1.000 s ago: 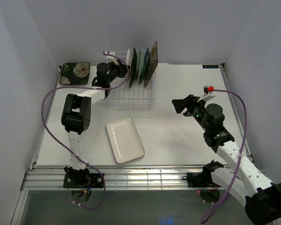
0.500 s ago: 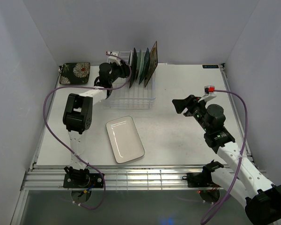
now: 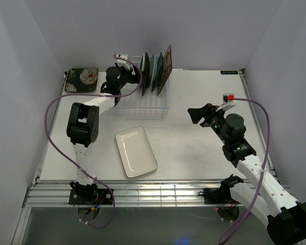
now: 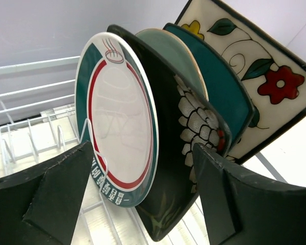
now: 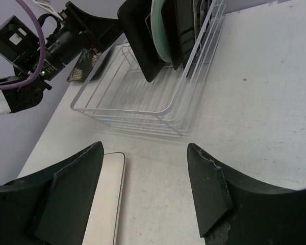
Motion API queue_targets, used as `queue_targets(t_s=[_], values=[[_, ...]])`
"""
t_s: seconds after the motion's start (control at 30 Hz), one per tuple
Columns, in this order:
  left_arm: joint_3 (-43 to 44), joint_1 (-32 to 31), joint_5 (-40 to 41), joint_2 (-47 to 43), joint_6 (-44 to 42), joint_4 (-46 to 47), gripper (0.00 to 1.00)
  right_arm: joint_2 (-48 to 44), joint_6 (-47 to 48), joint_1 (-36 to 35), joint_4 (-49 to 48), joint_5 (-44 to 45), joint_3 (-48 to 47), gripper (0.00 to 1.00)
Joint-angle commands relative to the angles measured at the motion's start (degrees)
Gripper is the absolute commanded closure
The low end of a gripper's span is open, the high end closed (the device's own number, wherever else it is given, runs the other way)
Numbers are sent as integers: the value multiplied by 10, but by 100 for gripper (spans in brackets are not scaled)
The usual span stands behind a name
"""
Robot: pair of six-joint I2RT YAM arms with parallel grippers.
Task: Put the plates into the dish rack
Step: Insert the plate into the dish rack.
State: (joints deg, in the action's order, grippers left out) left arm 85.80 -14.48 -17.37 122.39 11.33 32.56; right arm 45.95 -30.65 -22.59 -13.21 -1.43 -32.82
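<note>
The top view sits high above and behind the arm bases (image 3: 153,196), looking down over the whole counter (image 3: 194,97), with the dish rack (image 3: 143,102) far off at 11 o'clock. The left wrist view is pressed close to the racked plates (image 4: 122,117), peering out through the left claw (image 4: 143,148). The right wrist view looks low across the counter from farther back, through the right claw (image 5: 145,148), with the rack at 12 o'clock. All three views share the rack.

Cream floral plate (image 4: 260,66) cropped top right, teal plate (image 4: 224,97) mostly overlapped, rectangular plate (image 5: 104,204) cut off below
</note>
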Motion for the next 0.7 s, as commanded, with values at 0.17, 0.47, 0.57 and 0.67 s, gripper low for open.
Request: queue_targets(t_s=[0.17, 0.47, 0.57, 0.67], values=[[-55, -8, -15, -162, -60, -43, 8, -20, 9, -3, 0, 9, 0, 28], [-195, 52, -54, -284, -84, -72, 8, -39, 24, -2, 19, 11, 10, 27], [-236, 73, -47, -323, -106, -79, 7, -43, 27, -3, 25, 7, 15, 27], [-276, 90, -22, -355, -151, -84, 7, -53, 29, -3, 29, 1, 24, 27]])
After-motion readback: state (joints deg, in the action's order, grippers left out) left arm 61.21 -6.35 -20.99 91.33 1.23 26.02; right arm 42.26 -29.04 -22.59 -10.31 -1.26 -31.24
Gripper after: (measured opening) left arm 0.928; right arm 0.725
